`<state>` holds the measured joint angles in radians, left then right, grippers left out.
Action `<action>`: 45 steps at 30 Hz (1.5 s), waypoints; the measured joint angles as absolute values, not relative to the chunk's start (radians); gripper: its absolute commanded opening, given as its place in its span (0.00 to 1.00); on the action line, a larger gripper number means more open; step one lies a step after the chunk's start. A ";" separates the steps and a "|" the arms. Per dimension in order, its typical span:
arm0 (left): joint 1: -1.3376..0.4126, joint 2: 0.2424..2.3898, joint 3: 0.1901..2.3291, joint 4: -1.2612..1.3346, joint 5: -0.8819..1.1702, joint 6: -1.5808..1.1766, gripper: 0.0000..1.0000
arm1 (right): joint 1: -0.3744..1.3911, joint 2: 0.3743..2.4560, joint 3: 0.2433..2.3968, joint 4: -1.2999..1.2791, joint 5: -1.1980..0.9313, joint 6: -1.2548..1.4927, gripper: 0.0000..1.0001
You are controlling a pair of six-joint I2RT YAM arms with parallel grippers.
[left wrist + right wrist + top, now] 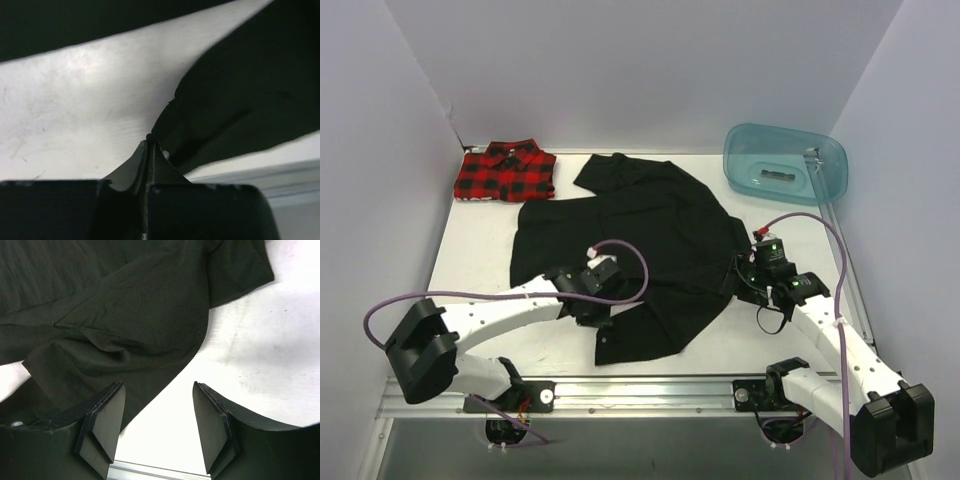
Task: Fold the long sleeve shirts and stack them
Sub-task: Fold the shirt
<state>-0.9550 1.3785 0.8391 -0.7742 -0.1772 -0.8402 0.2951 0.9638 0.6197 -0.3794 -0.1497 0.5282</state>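
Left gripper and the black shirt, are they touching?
Touching. The left wrist view shows the left gripper shut, its tips pinching the edge of the black shirt.

The left hand [149, 145] is pinching shut on the edge of the black shirt [250, 90], which is lying across the white desk [75, 100].

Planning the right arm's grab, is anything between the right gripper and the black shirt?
Nothing visible does. The right gripper stands open at the right edge of the black shirt, with the shirt's edge and bare table under its gap. The teal tub sits away at the far right corner.
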 measured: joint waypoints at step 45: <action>-0.490 1.848 1.934 -0.519 0.080 -0.659 0.00 | 0.382 1.249 0.803 -0.133 -0.389 0.432 0.41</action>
<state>-0.4904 1.8484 1.9343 -0.5190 0.0795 -0.6590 0.3817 1.2488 0.8032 -0.1333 -0.3893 0.4320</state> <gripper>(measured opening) 0.014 0.412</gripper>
